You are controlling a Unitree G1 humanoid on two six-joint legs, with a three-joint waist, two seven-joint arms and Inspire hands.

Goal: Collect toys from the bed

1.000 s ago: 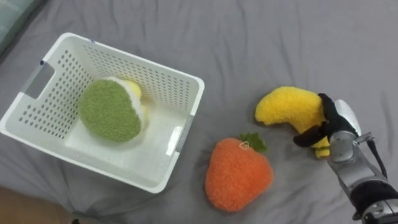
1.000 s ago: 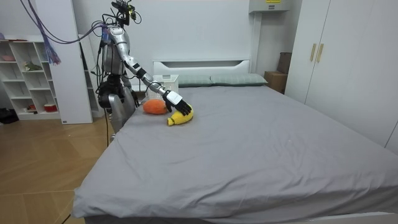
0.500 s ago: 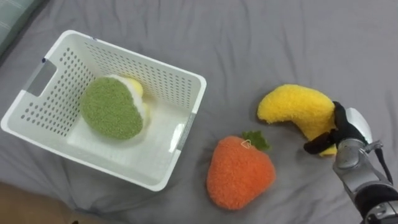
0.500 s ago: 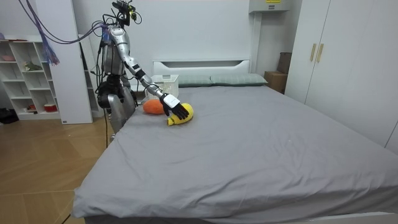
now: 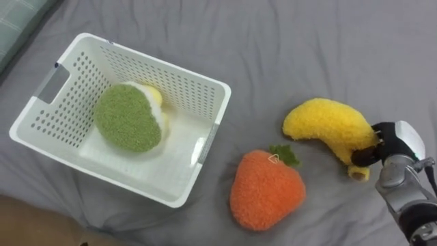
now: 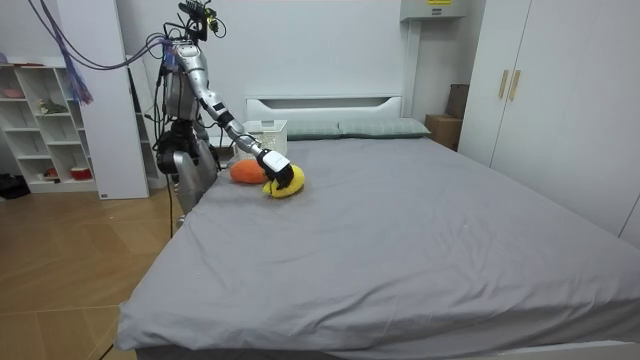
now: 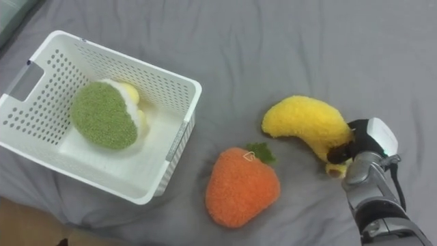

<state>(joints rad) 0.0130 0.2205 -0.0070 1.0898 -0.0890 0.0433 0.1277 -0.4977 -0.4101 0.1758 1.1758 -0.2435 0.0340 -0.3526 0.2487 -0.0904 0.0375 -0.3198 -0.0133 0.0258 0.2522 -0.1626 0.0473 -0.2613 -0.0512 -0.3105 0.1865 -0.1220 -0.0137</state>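
Note:
A yellow plush banana (image 5: 324, 123) lies on the grey bed (image 5: 328, 41), right of centre. My right hand (image 5: 399, 147) comes in from the lower right, and its dark fingers (image 5: 372, 154) are curled round the banana's lower right end. An orange plush strawberry (image 5: 266, 191) with a green leaf top lies just in front of the banana, apart from the hand. At the left stands a white perforated basket (image 5: 171, 82) holding a round green and yellow plush toy (image 5: 126, 123). In the room view I stand at the bedside, right arm stretched to the banana (image 6: 288, 185).
The basket's near right corner is about a hand's width from the strawberry. Open grey sheet stretches beyond and to the right of the toys. Wooden floor shows past the bed's edge at the lower left. A white shelf unit (image 6: 40, 120) and a wardrobe (image 6: 540, 100) line the room's walls.
My right hand's fingers have curled from straight onto the banana's end. In the room view the banana has slid slightly toward me. The strawberry and basket have stayed put.

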